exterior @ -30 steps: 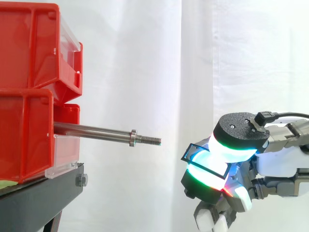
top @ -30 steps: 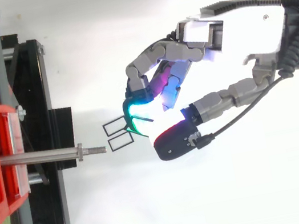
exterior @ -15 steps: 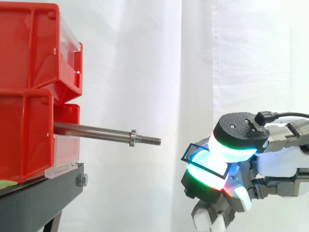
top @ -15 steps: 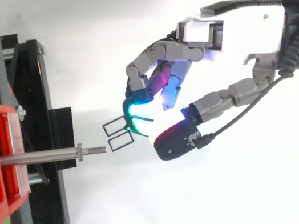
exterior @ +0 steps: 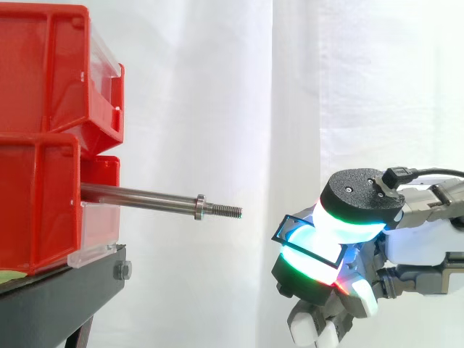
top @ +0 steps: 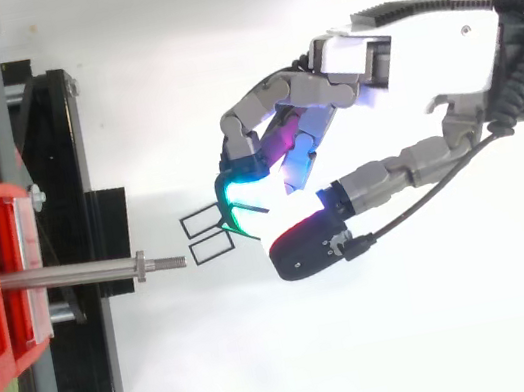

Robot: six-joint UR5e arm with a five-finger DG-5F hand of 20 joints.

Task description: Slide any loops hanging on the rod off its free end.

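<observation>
White curtain cloth hangs plain behind everything, and against it the loops (top: 213,249) look like a pair of thin, dark, flat rectangular frames, wiry and nearly weightless. They sit just beyond the rod's free end, clear of it and pinched between the glowing pads (exterior: 339,226) of the hand (top: 422,66), whose fingers are curled in on them. The rod (exterior: 138,196) is a smooth, polished steel bar, bare along its length, with a small collar (exterior: 200,206) near the end and a short threaded tip (exterior: 225,211). It juts level from the lower of the glossy red plastic bins (exterior: 43,94) stacked on the matte black stand (exterior: 65,290). To my eye the job looks about finished, so the worry is the grip. Frames this slight held only at one edge could twist or slip out of those rounded, soft-looking pads and drop. They also lie near the height of the tip, so any drift towards the bins might catch a frame on the threads and pull it loose.
</observation>
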